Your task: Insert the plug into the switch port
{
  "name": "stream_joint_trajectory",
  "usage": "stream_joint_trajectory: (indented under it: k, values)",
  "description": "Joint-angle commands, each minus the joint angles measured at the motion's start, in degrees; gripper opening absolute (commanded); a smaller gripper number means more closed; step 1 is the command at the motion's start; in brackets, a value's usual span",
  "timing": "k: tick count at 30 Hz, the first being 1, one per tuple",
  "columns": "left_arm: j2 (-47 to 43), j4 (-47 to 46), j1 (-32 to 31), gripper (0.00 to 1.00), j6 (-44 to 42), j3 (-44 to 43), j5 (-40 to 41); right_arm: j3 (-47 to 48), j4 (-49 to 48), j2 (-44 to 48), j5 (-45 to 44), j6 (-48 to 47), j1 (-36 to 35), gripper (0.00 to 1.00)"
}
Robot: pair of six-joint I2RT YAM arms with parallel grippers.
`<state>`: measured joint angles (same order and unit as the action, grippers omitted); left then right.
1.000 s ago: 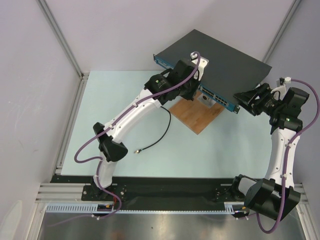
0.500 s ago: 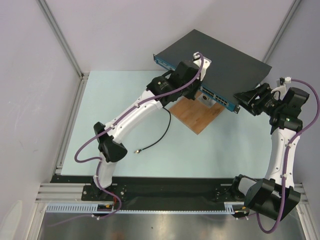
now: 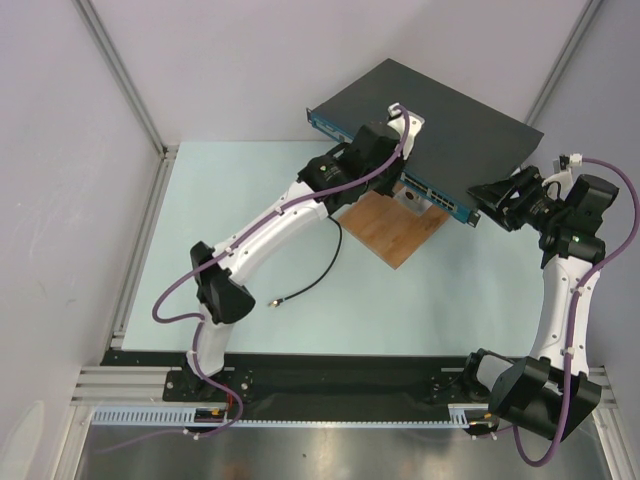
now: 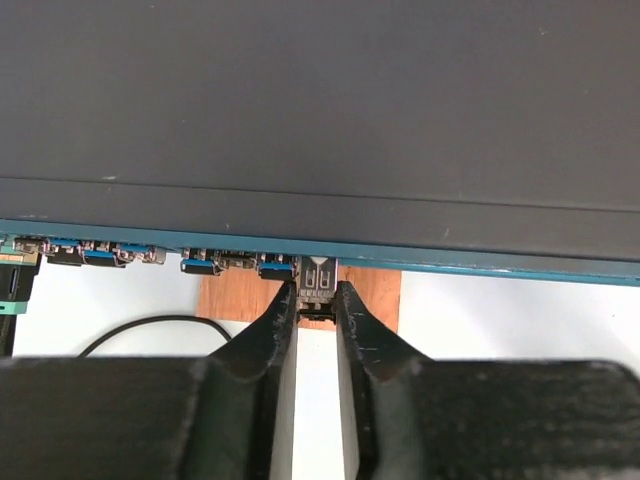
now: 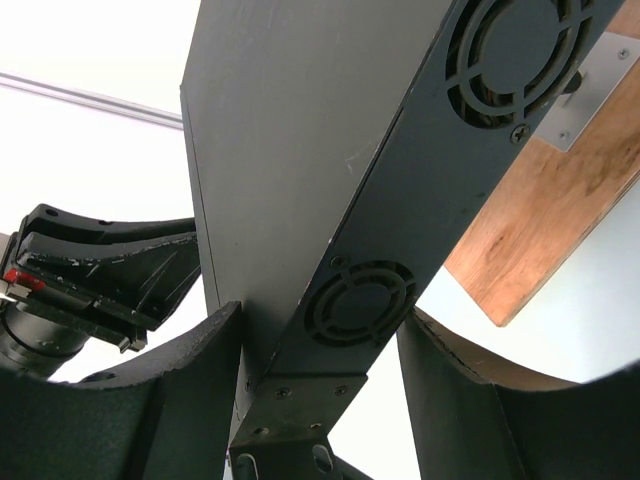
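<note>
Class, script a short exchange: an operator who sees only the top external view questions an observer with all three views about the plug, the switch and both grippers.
Operator: From above I lose the left gripper's fingertips. Where is the plug?
Observer: Between that gripper's fingertips, at a port on the blue front of the switch.
Operator: And how does the right gripper meet the switch?
Observer: Its fingers straddle the switch's end, the one with the round fan vents, one finger on top and one underneath.

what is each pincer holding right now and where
Right pincer clamps the switch across its fan-vent end. Left pincer flanks the plug at the switch's blue front; whether it grips cannot be told.
</note>
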<state>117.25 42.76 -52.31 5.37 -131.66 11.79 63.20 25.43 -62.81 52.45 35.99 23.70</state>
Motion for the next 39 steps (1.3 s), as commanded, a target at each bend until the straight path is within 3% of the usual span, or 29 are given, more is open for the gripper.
stream_joint_trajectory:
  k: [1, 3, 16, 20, 26, 39]
  values:
    - [-0.88, -17.1, 0.37, 0.25, -0.62, -2.21, -0.54, 0.52, -4.34, -0.83, 4.07, -4.61, -3.23, 0.0]
    - [-2.19, -15.52, 0.55, 0.32, -1.23, -0.54, -0.8, 1.05, -3.81, -1.0, 4.33, -4.96, -2.35, 0.0]
    - [-16.61, -4.01, 1.6, 0.44, -3.61, 12.12, -3.26, 1.93, -3.81, -2.23, 6.18, -4.61, 1.61, 0.0]
    - [-18.37, -1.46, 1.78, 0.38, -4.66, 14.14, -4.84, 1.93, -4.16, -2.32, 6.18, -4.44, 1.61, 0.0]
    - [-16.71, -0.14, 1.78, 0.01, -3.87, 14.06, -10.38, 2.01, -4.34, -2.67, 6.35, -4.35, 1.61, 0.0]
    - [-7.22, 2.06, 1.78, 0.0, -1.68, 4.66, -8.81, 2.19, -3.46, -2.85, 6.44, -5.14, 1.78, 0.0]
